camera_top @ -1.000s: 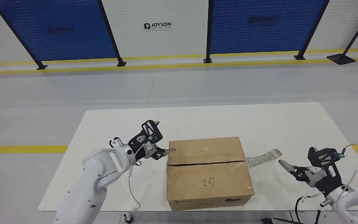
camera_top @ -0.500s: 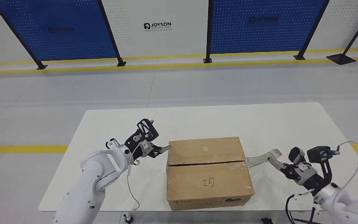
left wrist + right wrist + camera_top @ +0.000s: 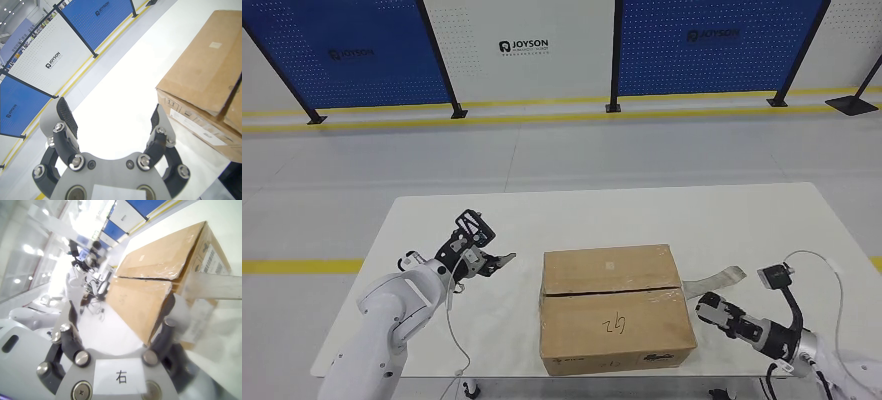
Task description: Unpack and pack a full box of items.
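Left gripper [image 3: 497, 262] backed off box [image 3: 612, 290] toward table [image 3: 542, 215] left edge, wide open, empty; right gripper [image 3: 705, 301] moved up to box's right side, jaws spread.

The left arm [image 3: 392, 310] bends in from the near left, its left gripper [image 3: 498, 262] pointing right with jaws spread wide. The right arm [image 3: 767, 338] lies low at the near right — right gripper [image 3: 708, 304] aimed left, jaws parted.
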Controlling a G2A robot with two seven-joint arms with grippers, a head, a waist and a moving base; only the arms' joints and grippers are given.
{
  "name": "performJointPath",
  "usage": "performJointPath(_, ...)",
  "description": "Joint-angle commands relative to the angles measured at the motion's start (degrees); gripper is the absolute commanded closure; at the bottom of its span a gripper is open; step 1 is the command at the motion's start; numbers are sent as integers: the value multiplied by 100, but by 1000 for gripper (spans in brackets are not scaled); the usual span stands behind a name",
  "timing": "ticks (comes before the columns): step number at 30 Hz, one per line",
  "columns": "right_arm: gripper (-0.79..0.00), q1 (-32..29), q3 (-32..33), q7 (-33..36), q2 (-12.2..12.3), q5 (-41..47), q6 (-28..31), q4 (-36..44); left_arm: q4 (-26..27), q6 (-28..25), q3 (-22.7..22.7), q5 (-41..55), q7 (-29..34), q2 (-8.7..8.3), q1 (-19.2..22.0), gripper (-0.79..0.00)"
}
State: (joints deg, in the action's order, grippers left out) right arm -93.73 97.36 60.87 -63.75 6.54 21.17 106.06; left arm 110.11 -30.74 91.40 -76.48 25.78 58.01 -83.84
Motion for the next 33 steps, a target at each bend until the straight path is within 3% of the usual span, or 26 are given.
performJointPath(1, -785, -1, 2, -8, -1, 4, -2, -2, -1, 1, -1, 0, -1, 0, 1, -785)
performJointPath(8, -785, 39, -77, -207, -5, 34, -250, -133, -1, 1, -1, 0, -1, 0, 1, -785)
performJointPath(17, -785, 733, -659, -299, -62, 1494, -967, -1066, -1, 1, -1, 0, -1, 0, 1, -785)
performJointPath(33, -785, 1255, -982, -560, -63, 1534, -806, -1753, -1, 1, -1, 0, -1, 0, 1, -785)
